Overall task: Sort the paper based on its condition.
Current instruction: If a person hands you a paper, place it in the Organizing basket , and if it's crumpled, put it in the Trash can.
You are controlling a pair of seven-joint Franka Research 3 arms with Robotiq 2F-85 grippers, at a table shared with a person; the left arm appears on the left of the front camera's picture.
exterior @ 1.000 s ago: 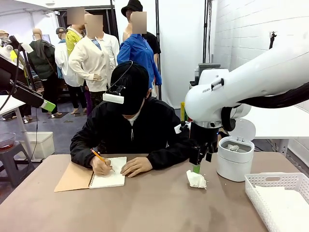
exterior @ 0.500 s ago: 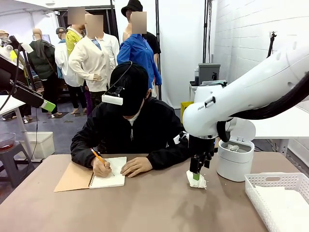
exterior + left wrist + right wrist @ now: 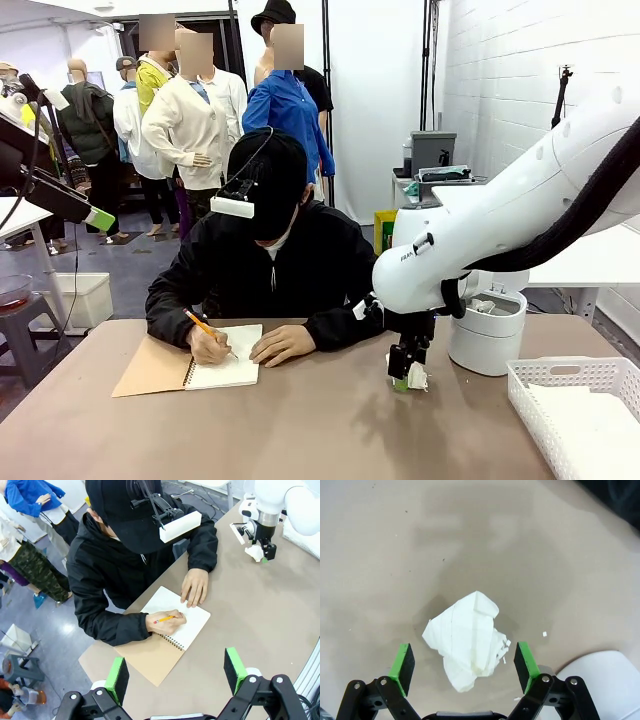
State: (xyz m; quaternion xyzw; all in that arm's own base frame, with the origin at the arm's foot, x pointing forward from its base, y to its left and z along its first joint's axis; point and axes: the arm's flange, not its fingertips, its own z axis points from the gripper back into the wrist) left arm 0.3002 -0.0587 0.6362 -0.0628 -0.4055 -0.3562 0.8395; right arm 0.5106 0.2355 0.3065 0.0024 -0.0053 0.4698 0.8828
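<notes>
A crumpled white paper wad (image 3: 469, 638) lies on the brown table. My right gripper (image 3: 464, 664) hangs straight over it, open, one green pad on each side of the wad, not touching it. In the front view that gripper (image 3: 406, 378) is low at the wad (image 3: 417, 377), right of centre. The left wrist view shows the same wad (image 3: 254, 553) under the right arm far off. My left gripper (image 3: 176, 672) is open and high above the table, holding nothing. A smooth white sheet lies in the white basket (image 3: 580, 385).
A person in black writes with a pencil in a spiral notebook (image 3: 190, 367) at the far left of the table. A white lidded bin (image 3: 487, 322) stands to the right of the wad. The basket sits at the front right corner.
My right gripper has come down and slightly left, from just above the wad to around it. Its jaws stayed open. The person keeps writing.
</notes>
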